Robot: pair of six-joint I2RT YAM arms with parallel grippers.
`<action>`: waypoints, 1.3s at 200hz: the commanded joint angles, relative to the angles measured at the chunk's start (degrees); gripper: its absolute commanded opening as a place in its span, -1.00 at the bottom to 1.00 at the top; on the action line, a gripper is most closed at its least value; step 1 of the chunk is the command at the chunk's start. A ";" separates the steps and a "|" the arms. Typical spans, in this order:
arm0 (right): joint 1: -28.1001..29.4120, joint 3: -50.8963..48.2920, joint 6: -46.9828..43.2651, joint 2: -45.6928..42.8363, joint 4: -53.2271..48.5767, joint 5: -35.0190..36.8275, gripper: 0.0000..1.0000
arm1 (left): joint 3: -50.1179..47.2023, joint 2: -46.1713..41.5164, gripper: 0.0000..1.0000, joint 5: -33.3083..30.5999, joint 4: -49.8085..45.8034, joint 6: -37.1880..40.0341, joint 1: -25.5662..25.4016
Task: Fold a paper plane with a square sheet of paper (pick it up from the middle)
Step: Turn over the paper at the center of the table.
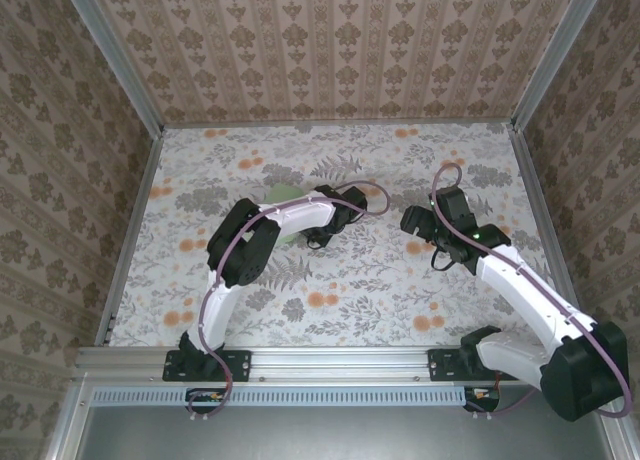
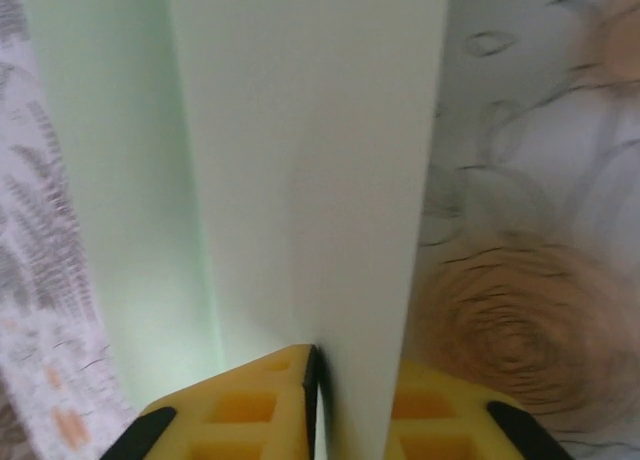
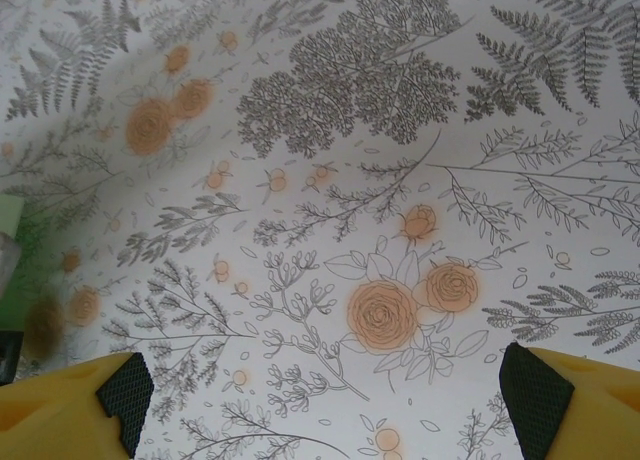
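Lying lengthwise, the folded paper [image 2: 300, 160] runs straight ahead from left fingers [image 2: 245, 405].

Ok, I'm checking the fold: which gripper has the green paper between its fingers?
The left gripper: the green paper stands between its nearly closed fingers. The right gripper gapes over bare tablecloth.

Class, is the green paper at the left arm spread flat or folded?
Folded: the left wrist view shows the green paper in overlapping layers with straight creases.
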 commanded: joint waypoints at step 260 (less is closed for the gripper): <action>10.42 18.74 13.35 40.13 22.00 -26.56 -0.44 | -17.56 -14.86 -0.61 48.32 25.12 -5.01 12.89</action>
